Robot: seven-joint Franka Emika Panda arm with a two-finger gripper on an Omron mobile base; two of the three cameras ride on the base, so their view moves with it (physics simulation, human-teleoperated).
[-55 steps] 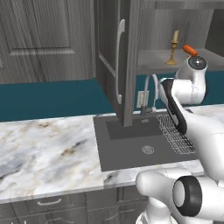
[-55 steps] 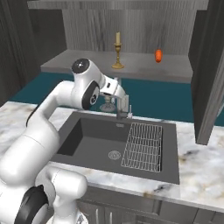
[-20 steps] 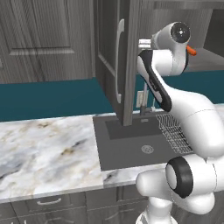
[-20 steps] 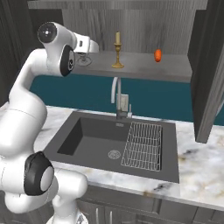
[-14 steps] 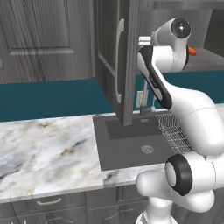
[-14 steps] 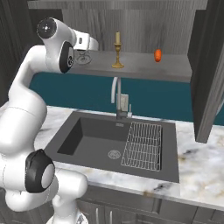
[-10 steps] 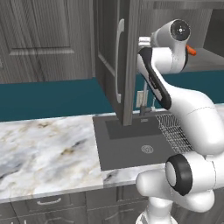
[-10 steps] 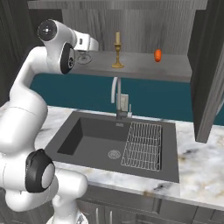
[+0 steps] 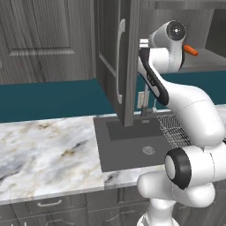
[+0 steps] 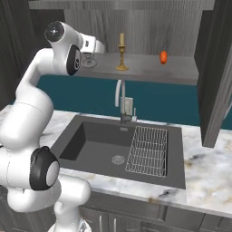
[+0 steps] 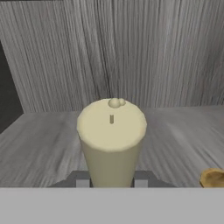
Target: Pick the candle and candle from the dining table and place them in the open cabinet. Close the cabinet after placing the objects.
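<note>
Dark grey wood-grain wall cabinet (image 10: 149, 72) stands open above a veined marble countertop (image 9: 48, 145) with a matte dark sink (image 10: 113, 145) and wire rack (image 10: 147, 149). On its shelf: brass-gold stemmed holder with a cream taper candle (image 10: 121, 52), and a small orange-red block (image 10: 163, 56) well apart. The hand (image 11: 112, 181) is nearly shut on the second smooth cream cylindrical candle (image 11: 112, 140), over the shelf's left part beside the brass one. The arm moved slightly over the last second; earlier the arm was lower, near the tap.

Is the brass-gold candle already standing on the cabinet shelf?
Yes, the brass-gold candle stands upright on the cabinet shelf, left of the orange block.
</note>
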